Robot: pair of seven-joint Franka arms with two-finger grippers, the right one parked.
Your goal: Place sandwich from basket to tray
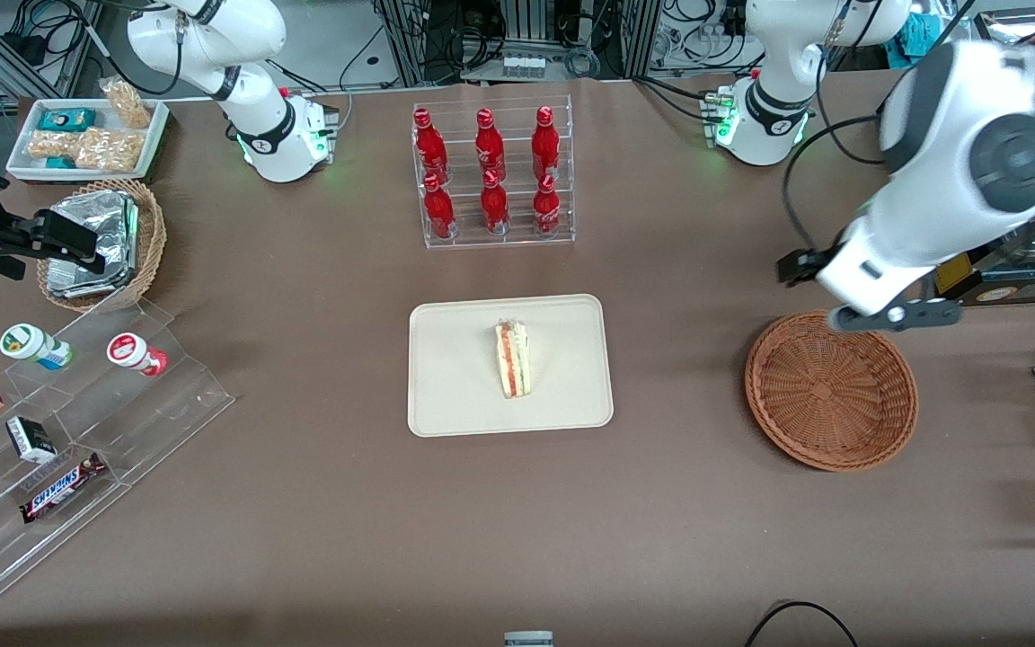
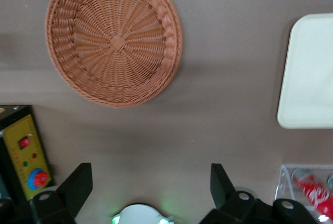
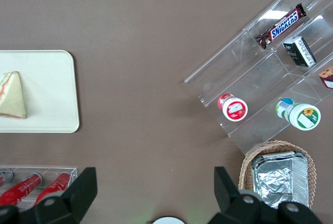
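Note:
The sandwich, a wrapped triangular wedge with red and green layers, lies on the cream tray at the table's middle. It also shows in the right wrist view, on the tray. The reddish-brown wicker basket sits empty toward the working arm's end. My left gripper hangs high over the table, just farther from the front camera than the basket. In the left wrist view the gripper is open and empty, with the empty basket and a corner of the tray below it.
A clear rack of red bottles stands farther back than the tray. Toward the parked arm's end are a stepped acrylic shelf of snacks, a tan basket of foil packs and a white snack tray. A yellow control box lies near the basket.

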